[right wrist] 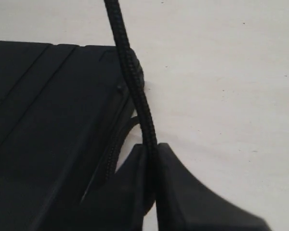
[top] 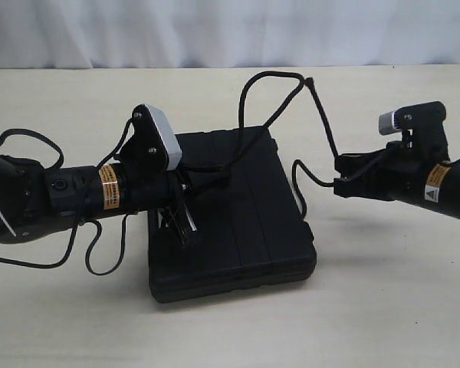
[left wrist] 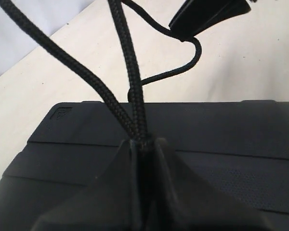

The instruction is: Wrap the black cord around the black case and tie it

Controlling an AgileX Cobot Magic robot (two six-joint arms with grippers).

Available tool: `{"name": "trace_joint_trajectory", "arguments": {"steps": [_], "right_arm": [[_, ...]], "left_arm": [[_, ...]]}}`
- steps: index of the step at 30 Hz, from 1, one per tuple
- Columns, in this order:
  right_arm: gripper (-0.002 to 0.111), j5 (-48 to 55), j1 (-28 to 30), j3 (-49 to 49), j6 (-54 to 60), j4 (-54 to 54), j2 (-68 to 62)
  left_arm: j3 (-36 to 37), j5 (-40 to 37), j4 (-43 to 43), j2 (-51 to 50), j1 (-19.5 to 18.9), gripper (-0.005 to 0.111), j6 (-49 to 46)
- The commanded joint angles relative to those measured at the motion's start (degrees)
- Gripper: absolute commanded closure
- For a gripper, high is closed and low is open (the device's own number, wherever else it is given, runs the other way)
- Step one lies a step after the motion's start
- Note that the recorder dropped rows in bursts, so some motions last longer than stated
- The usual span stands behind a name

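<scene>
The black case (top: 245, 222) lies flat in the middle of the table. My left gripper (top: 190, 182) hovers over the case's left part, shut on two strands of the black cord (top: 280, 77). In the left wrist view the strands (left wrist: 127, 62) rise from the closed tips (left wrist: 142, 143) above the lid (left wrist: 221, 139). The cord arcs up past the case's far edge and drops to my right gripper (top: 339, 173), which is shut on it beside the case's right side. In the right wrist view the cord (right wrist: 135, 86) runs out of the closed tips (right wrist: 151, 147) past the case's corner (right wrist: 48, 110).
The case sits on a cream tabletop (top: 383, 307) with a white curtain (top: 215, 31) behind. Smooth black arm cables (top: 100, 257) loop on the table left of the case. A slack cord loop (top: 297, 180) hangs between the case and the right gripper.
</scene>
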State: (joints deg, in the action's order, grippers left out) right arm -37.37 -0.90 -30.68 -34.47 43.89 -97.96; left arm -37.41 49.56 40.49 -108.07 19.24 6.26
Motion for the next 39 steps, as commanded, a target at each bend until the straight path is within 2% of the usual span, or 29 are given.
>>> {"name": "trace_joint_trajectory", "arguments": {"steps": [1,8,18,23,28,35,39], "right_arm": [[0.104,-1.53,0.05,0.4,2.09,3.55,0.4],[0.104,-6.25,0.05,0.4,7.06,8.15,0.4],[0.104,-17.59,0.05,-0.06,10.2,7.56,0.4],[0.104,-18.07,-0.25,-1.15,10.2,6.49,0.12],[0.104,-18.33,-3.15,-1.57,14.36,3.89,-2.39],[0.104,-18.03,-7.5,-3.75,15.41,1.91,-4.63],[0.104,-18.52,-8.13,-4.09,15.41,0.31,-4.63]], "left_arm": [[-0.07,1.0,1.0,-0.05,-0.03,0.107,1.49],[-0.07,0.88,0.89,-0.05,-0.03,0.107,1.49],[-0.07,0.88,0.79,-0.05,-0.03,0.107,1.32],[-0.07,2.99,0.91,-0.05,0.08,0.107,1.08],[-0.07,3.06,1.18,-0.05,0.08,0.107,1.08],[-0.07,3.06,8.7,-0.05,0.08,0.107,1.08],[-0.07,3.06,9.85,-0.05,0.08,0.107,0.8]]}}
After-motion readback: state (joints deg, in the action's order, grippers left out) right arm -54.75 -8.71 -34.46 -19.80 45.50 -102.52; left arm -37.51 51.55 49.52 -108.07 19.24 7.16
